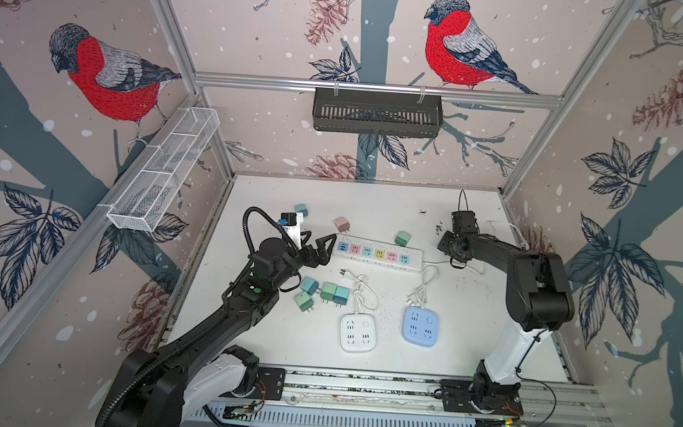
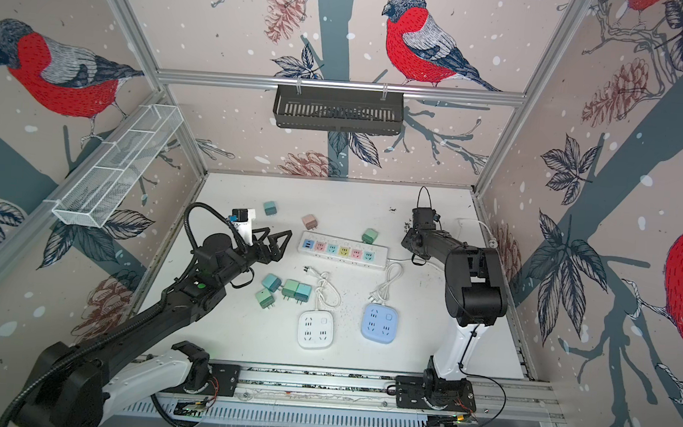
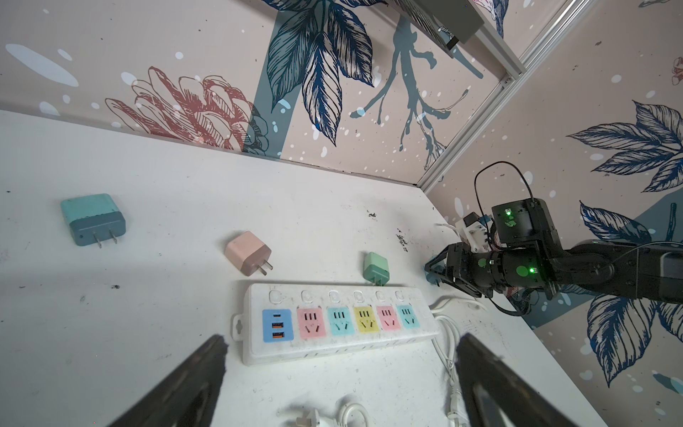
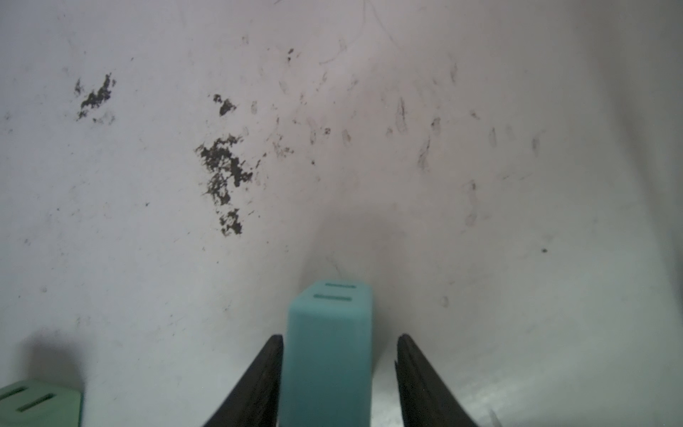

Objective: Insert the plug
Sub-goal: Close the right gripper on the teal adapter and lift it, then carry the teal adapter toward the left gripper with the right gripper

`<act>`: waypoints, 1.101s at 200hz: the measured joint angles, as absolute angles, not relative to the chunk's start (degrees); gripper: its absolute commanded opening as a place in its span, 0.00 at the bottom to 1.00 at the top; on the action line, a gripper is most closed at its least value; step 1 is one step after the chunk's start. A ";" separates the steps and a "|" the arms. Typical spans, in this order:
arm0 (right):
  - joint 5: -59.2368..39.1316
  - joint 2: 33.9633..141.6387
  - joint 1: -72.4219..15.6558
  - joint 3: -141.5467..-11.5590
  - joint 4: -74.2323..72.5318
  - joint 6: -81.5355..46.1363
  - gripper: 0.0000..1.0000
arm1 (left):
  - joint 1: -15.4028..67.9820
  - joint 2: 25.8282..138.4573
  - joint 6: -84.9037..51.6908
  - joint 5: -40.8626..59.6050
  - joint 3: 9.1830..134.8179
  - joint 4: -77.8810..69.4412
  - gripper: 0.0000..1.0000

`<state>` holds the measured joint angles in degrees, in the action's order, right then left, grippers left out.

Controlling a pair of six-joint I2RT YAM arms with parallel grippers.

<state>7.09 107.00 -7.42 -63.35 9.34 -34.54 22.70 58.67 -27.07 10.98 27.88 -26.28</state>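
Two socket blocks lay nearest the front edge of the white table [image 1: 469, 316]: a white plastic square socket block [image 1: 357, 332] and a pale blue square socket block [image 1: 420, 327], each with a white cord coiled behind it. Four teal and green plug adapters [image 1: 325, 294] sat bunched just beside them, toward the left edge. Further back, across the middle, lay the long white power strip [image 1: 378, 253] with its row of coloured sockets, all of them empty.

The left gripper [image 1: 323, 235] hung at the strip's left end, jaws spread wide with nothing between them. Off the strip's right end, toward the right edge, the right gripper [image 4: 339, 338] stood low over the table, half closed round a teal rectangular plug adapter [image 4: 327, 355]. One finger [image 4: 266, 377] lay against the plug's side, while a sliver of table showed between the plug and the other finger, so the grip did not look made. The plug rested on the table. Behind the strip, toward the back edge, a green plug adapter [image 1: 402, 238], a pink plug adapter [image 1: 342, 224] and a second teal plug adapter [image 1: 302, 209] lay loose.

The step in hand appeared to be the pickup of the plug. The next move probably called for closing squarely on its sides, then lifting it, turning its prongs downward and lining it up over a free socket before pressing.
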 measured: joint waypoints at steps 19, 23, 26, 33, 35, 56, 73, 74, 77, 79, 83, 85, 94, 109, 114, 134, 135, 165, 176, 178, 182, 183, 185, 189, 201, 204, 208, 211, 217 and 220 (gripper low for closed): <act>7.11 106.21 -7.53 -62.89 9.34 -34.52 0.50 | 22.70 58.65 -27.07 11.00 27.90 -26.28 0.97; 7.14 106.15 -7.53 -62.85 9.34 -34.50 0.50 | 22.70 58.63 -27.07 11.05 27.90 -26.28 0.96; 7.14 106.15 -7.53 -62.81 9.34 -34.50 0.50 | 22.70 58.63 -27.07 11.07 27.90 -26.28 0.96; 7.16 106.15 -7.53 -62.81 9.37 -34.50 0.49 | 22.70 58.61 -27.07 11.25 27.92 -26.28 0.96; 7.16 106.15 -7.53 -62.81 9.37 -34.50 0.48 | 22.70 58.59 -27.07 11.33 27.94 -26.28 0.96; 7.33 106.50 -7.53 -63.33 9.82 -34.33 0.44 | 22.70 58.52 -27.07 11.68 28.01 -26.28 0.96; 7.40 107.28 -7.57 -63.96 10.02 -34.28 0.42 | 22.70 58.50 -27.07 11.73 28.05 -26.28 0.96; 7.42 107.35 -7.57 -63.99 10.07 -34.28 0.42 | 22.70 58.50 -27.07 11.73 28.05 -26.28 0.96; 7.42 107.46 -7.57 -64.07 10.17 -34.28 0.41 | 22.70 58.50 -27.07 11.73 28.08 -26.28 0.96; 7.40 107.57 -7.60 -64.14 10.24 -34.26 0.40 | 22.70 58.50 -27.07 11.73 28.10 -26.28 0.96; 7.42 107.70 -7.60 -64.23 10.28 -34.26 0.39 | 22.70 58.50 -27.07 11.73 28.12 -26.28 0.96; 7.42 107.77 -7.62 -64.27 10.31 -34.26 0.39 | 22.70 58.50 -27.07 11.73 28.12 -26.28 0.96; 7.42 107.96 -7.68 -64.45 10.48 -34.24 0.34 | 22.70 58.50 -27.07 11.73 28.14 -26.28 0.96; 7.46 107.96 -7.77 -64.49 10.50 -34.15 0.24 | 22.70 58.54 -27.07 11.73 28.21 -26.26 0.96; 7.60 107.96 -7.86 -64.49 10.46 -34.15 0.21 | 22.70 58.63 -27.09 11.70 28.32 -26.24 0.96; 7.99 107.04 -8.56 -64.31 10.85 -34.15 0.15 | 22.70 59.72 -27.46 10.87 30.09 -24.71 0.96; 7.99 107.04 -8.56 -64.31 10.85 -34.15 0.15 | 22.70 59.79 -27.51 10.79 30.20 -24.58 0.96; 9.56 101.38 -11.31 -61.71 10.24 -33.91 0.11 | 22.70 62.59 -29.15 7.33 35.79 -18.87 0.97; 10.11 98.39 -12.75 -60.14 10.31 -33.76 0.09 | 22.70 62.89 -29.65 6.74 36.10 -18.02 0.96; 10.26 97.71 -13.10 -59.75 10.09 -33.67 0.09 | 22.70 62.89 -29.65 6.61 36.05 -17.78 0.96; 10.55 96.36 -13.72 -58.94 9.74 -33.26 0.09 | 22.70 62.83 -29.63 6.26 35.92 -17.43 0.96; 10.61 96.07 -13.89 -58.78 9.67 -33.17 0.09 | 22.70 62.78 -29.61 6.26 35.86 -17.41 0.96; 10.70 95.59 -14.15 -58.46 9.43 -32.99 0.09 | 22.70 62.74 -29.58 6.28 35.77 -17.37 0.97; 11.00 93.97 -14.98 -57.36 8.86 -32.86 0.08 | 22.70 62.52 -29.61 6.31 35.40 -17.37 0.96; 11.77 89.41 -17.52 -54.22 7.60 -32.51 0.06 | 22.70 61.23 -29.58 6.48 33.91 -17.45 0.96; 12.05 87.96 -18.35 -53.30 7.14 -32.25 0.06 | 22.70 60.80 -29.58 6.57 33.43 -17.67 0.96; 12.12 86.43 -19.27 -52.07 6.37 -31.73 0.06 | 22.70 60.18 -29.58 6.83 32.86 -17.98 0.96; 12.32 84.95 -20.25 -51.11 5.65 -31.27 0.05 | 22.70 59.88 -29.56 7.16 32.53 -18.22 0.96; 12.53 82.32 -21.96 -49.12 4.03 -30.96 0.05 | 22.70 58.94 -29.56 7.49 31.62 -18.83 0.97; 12.64 80.97 -22.90 -48.01 3.14 -30.63 0.05 | 22.70 58.48 -29.56 7.49 31.20 -19.05 0.97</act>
<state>12.64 80.97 -22.90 -48.01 3.14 -30.63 22.70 58.48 -29.56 7.49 31.20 -19.05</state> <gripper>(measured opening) 0.288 0.964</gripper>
